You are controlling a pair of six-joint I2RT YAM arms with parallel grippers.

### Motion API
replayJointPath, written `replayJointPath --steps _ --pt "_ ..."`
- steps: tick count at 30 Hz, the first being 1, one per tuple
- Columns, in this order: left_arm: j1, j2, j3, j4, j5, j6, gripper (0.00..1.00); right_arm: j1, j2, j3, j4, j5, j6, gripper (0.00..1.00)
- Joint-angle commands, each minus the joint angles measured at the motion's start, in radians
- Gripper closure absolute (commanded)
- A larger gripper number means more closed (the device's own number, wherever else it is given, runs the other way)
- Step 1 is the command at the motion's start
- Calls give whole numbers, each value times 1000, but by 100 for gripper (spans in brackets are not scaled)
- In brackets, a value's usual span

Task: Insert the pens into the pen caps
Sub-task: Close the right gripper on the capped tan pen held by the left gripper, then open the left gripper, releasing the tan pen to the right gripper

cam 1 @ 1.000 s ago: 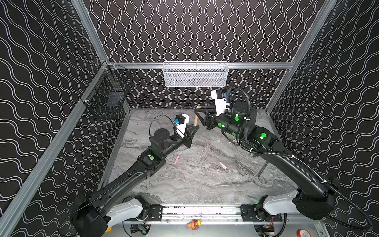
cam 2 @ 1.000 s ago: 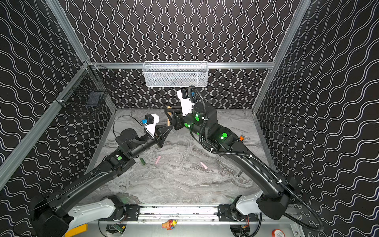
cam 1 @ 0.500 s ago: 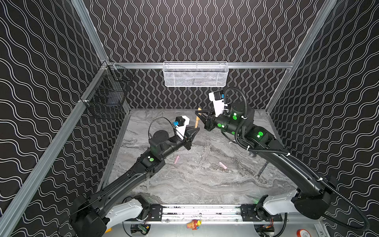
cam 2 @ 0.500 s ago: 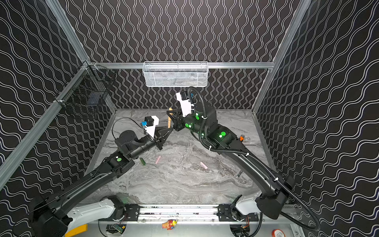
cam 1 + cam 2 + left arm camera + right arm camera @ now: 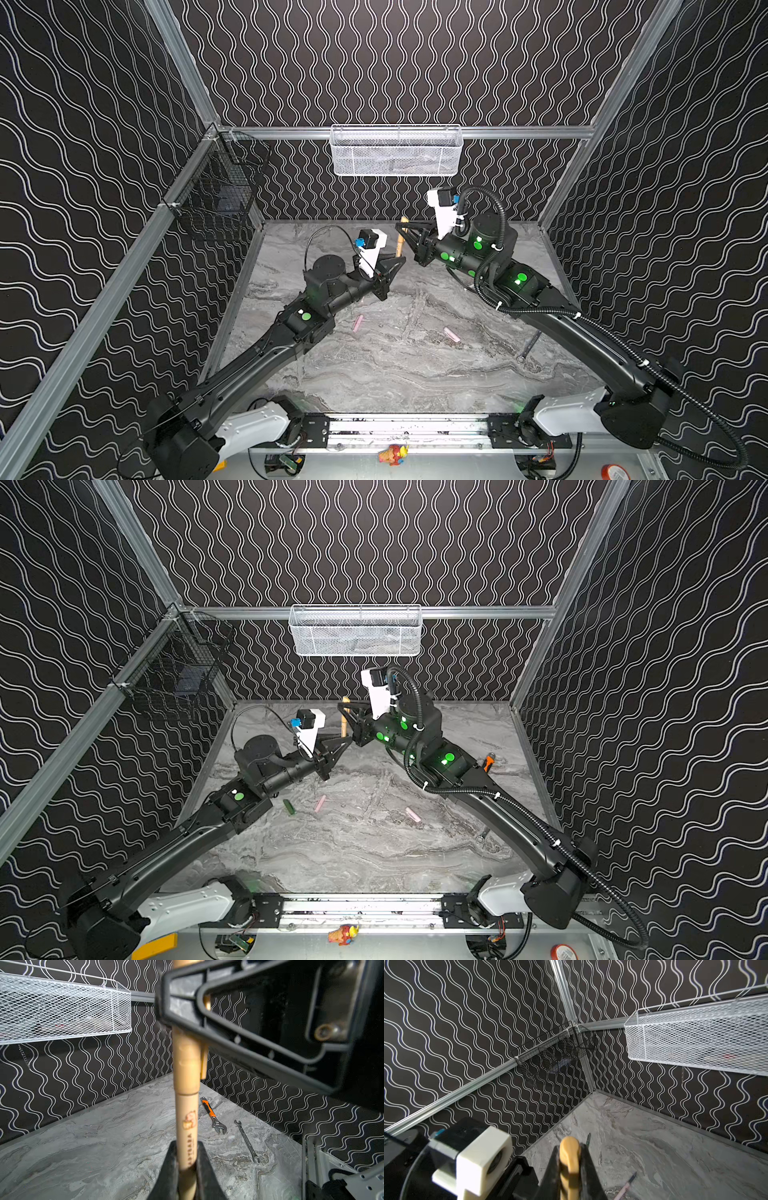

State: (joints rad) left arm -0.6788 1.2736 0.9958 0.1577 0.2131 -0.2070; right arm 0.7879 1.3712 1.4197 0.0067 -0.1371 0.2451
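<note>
Left wrist view, mo asks: the left tool (image 5: 187, 1148) is clamped tight on the lower barrel of the gold pen (image 5: 187, 1118), yeah?

kit: yep. The pen's long axis runs straight up from it, clear above the surface (image 5: 93, 1147), into the gold cap (image 5: 185, 1059). The right tool (image 5: 569, 1154) is pinched closed on that cap at the far end.

mo: lined up?

kit: looks coaxial, with the cap rim meeting the barrel at a seam. I'd guess any last push goes along that axis, tools toward each other. Neither arm's nearer, since each holds one end.

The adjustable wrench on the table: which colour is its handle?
Orange handle; left wrist view shows it best.
</note>
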Motion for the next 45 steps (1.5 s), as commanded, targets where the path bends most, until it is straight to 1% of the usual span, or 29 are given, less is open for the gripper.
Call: replayJointPath --steps 1,5,9,12,14,17,19,20,21,23,26,28,31,34,39,45 --pt "5 16 83 175 -26 -14 100 10 11 -48 -163 -107 6 99" --pt "13 35 153 178 -32 -17 100 10 11 -91 -159 -107 -2 98" --pt "25 47 192 185 -41 -13 100 10 1 -128 -154 -114 -3 98" --pt "41 61 215 193 -28 -16 100 10 -18 -159 -138 -119 4 97" --pt "45 73 223 208 7 -25 100 10 -25 -169 -129 -126 19 95" --pt "44 94 207 220 116 -37 100 8 -33 -151 -120 -142 44 90" --pt "43 97 140 272 178 -67 100 8 -43 -131 -110 -145 52 85" --pt "43 95 105 291 200 -84 100 8 -49 -119 -102 -139 56 80" --pt "43 91 77 304 220 -93 100 7 -53 -105 -101 -129 57 76" --pt "41 80 21 318 247 -108 100 7 -60 -67 -107 -109 44 74" --pt "42 66 -26 324 276 -112 100 6 -70 -25 -119 -71 22 62" --pt "42 61 -38 321 287 -110 100 7 -78 -8 -136 -54 9 60" --pt "44 62 -56 336 300 -123 100 7 -87 18 -185 -34 -25 60" --pt "51 67 -55 353 334 -150 100 7 -81 38 -228 -27 -52 63" --pt "59 55 -56 365 343 -172 100 8 -51 70 -276 -69 -79 68" --pt "78 63 -61 382 346 -195 100 10 -39 60 -259 -84 -64 86"
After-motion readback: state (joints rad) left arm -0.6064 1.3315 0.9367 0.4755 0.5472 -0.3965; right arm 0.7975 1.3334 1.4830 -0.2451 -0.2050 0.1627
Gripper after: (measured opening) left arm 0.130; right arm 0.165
